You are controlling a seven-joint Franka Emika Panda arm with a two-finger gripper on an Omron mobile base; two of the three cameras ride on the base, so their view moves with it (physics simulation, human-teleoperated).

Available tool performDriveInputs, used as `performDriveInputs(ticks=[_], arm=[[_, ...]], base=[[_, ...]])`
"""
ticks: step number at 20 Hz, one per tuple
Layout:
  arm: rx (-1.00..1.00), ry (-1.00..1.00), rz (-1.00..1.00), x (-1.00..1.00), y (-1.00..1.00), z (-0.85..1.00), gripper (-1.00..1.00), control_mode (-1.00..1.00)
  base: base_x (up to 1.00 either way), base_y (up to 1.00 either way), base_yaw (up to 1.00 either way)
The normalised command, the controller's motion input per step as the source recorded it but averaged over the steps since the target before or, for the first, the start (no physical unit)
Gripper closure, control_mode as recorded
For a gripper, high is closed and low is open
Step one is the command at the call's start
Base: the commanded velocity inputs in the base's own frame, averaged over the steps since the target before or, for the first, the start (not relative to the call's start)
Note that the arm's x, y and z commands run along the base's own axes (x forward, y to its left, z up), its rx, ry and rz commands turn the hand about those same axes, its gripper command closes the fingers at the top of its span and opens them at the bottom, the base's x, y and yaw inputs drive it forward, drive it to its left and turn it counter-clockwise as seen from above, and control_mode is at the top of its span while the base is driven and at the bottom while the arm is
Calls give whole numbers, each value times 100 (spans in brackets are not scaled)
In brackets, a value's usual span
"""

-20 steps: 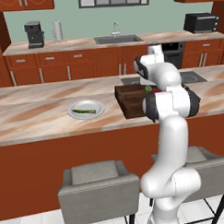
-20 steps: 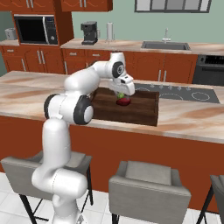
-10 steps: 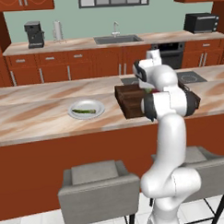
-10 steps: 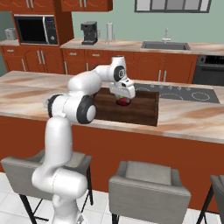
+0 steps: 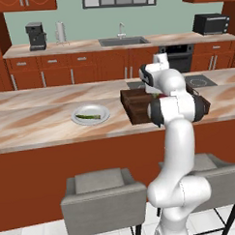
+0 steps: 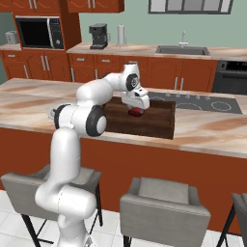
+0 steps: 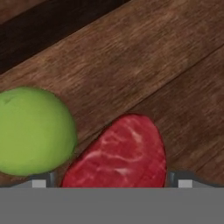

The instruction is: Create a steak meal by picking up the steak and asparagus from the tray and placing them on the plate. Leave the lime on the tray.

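While your gripper (image 6: 136, 109) has sunk into the tray (image 6: 159, 123), jaws fully spread and empty straddle the steak (image 7: 120, 155); closing appears next

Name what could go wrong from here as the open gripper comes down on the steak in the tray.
1. The lime lies right beside the steak on the tray; a finger of the gripper could nudge or trap it.
2. The steak looks flat, so the open jaws may close too high and slip off.
3. The asparagus already lies on the plate; a careless drop could knock it off.
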Motion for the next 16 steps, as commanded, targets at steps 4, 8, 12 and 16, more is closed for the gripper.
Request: performDriveInputs(ticks=[4, 8, 12, 16], arm=[[0, -7, 0, 14, 7, -12, -100, -100], [0, -9, 0, 13, 7, -10, -100, -100], [0, -12, 0, 0, 0, -34, -100, -100], [0, -14, 0, 0, 0, -56, 100, -100]], base=[[0, 0, 0], [0, 0, 0], [0, 0, 0], [0, 0, 0]])
